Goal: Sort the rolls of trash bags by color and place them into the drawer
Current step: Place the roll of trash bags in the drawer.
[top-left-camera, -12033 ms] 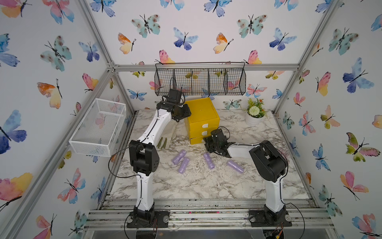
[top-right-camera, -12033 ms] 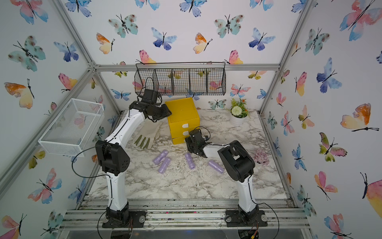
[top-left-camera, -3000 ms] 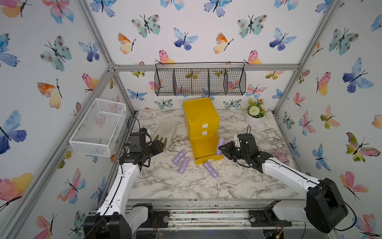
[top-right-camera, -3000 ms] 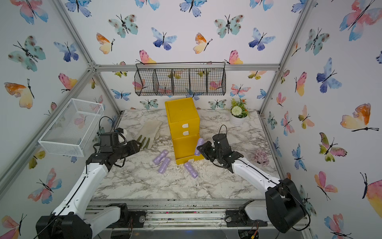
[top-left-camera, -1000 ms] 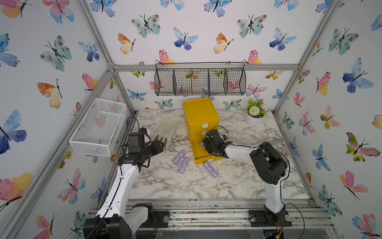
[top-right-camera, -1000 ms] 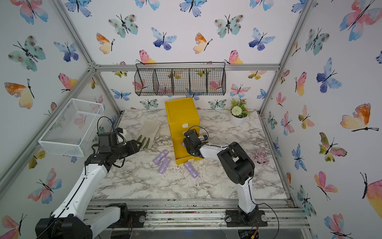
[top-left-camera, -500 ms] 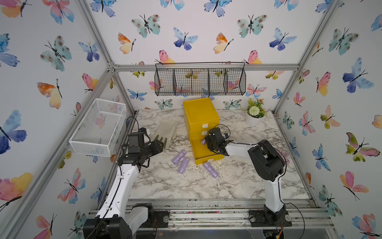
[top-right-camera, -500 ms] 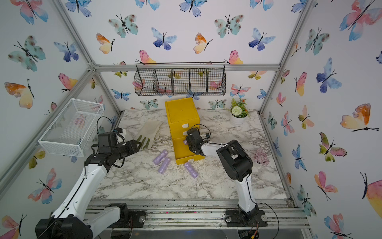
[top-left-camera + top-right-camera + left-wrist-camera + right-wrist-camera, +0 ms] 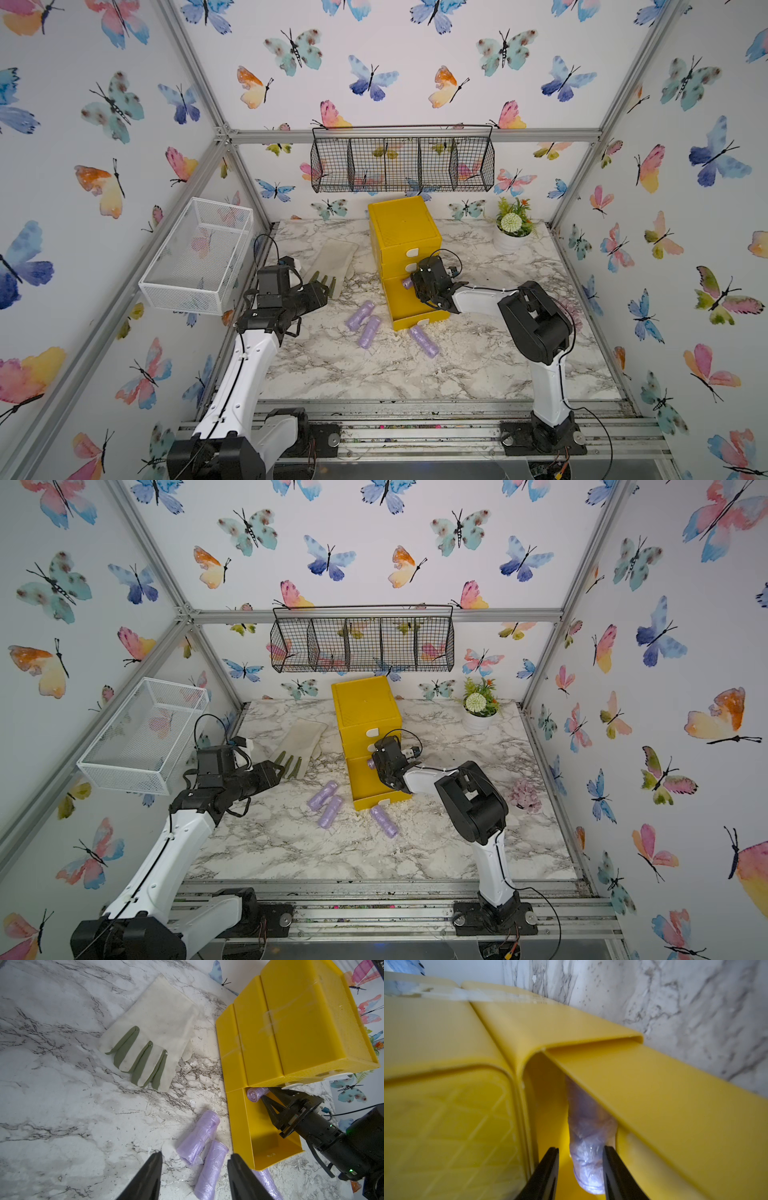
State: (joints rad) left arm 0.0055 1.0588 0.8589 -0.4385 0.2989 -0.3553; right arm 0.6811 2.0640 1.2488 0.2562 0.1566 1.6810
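Note:
The yellow drawer chest (image 9: 405,232) (image 9: 365,708) stands mid-table with its bottom drawer (image 9: 268,1140) pulled out. My right gripper (image 9: 413,286) (image 9: 581,1148) reaches into that drawer, open. A purple roll (image 9: 588,1147) (image 9: 254,1094) lies between its jaws at the drawer's back; one finger touches the roll and a gap shows at the other. Three more purple rolls lie on the marble: two side by side (image 9: 360,316) (image 9: 369,331) left of the drawer, one (image 9: 424,341) in front of it. My left gripper (image 9: 323,293) (image 9: 196,1153) hovers open left of the pair, empty.
A pale glove (image 9: 332,262) (image 9: 153,1028) with green finger stripes lies behind my left gripper. A white wire basket (image 9: 199,253) hangs on the left wall and a black one (image 9: 401,164) on the back rail. A potted plant (image 9: 512,232) stands back right.
My right gripper has brought a purple roll into the open bottom drawer, and its jaws have widened slightly around it. The left arm has drawn back from beside the chest.

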